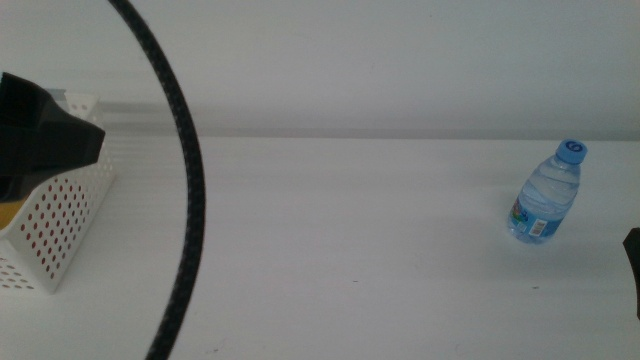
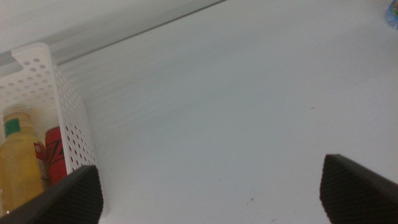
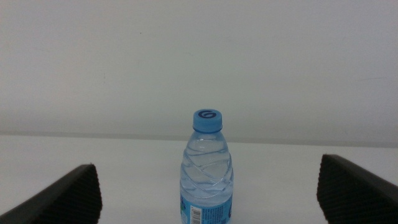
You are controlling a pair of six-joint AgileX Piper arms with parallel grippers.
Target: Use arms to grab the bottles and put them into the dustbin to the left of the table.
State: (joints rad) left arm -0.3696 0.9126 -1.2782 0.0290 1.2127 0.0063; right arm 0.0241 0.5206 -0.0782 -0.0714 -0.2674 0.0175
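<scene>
A clear water bottle [image 1: 545, 195] with a blue cap stands upright on the white table [image 1: 350, 250] at the right. In the right wrist view it [image 3: 208, 168] stands ahead, centred between the wide-open jaws of my right gripper [image 3: 206, 196], untouched. Only a dark sliver of that gripper [image 1: 633, 268] shows at the right edge. My left gripper [image 1: 55, 140] hangs over the white perforated dustbin [image 1: 55, 230] at the left; its jaws [image 2: 211, 183] are open and empty. A yellow juice bottle [image 2: 18, 165] and a red can [image 2: 57, 155] lie inside the dustbin [image 2: 68, 124].
A thick black cable [image 1: 190, 190] arcs down through the left part of the middle view. The table's far edge meets a pale wall [image 1: 400, 60]. A bit of blue, the water bottle [image 2: 392, 15], shows at a corner of the left wrist view.
</scene>
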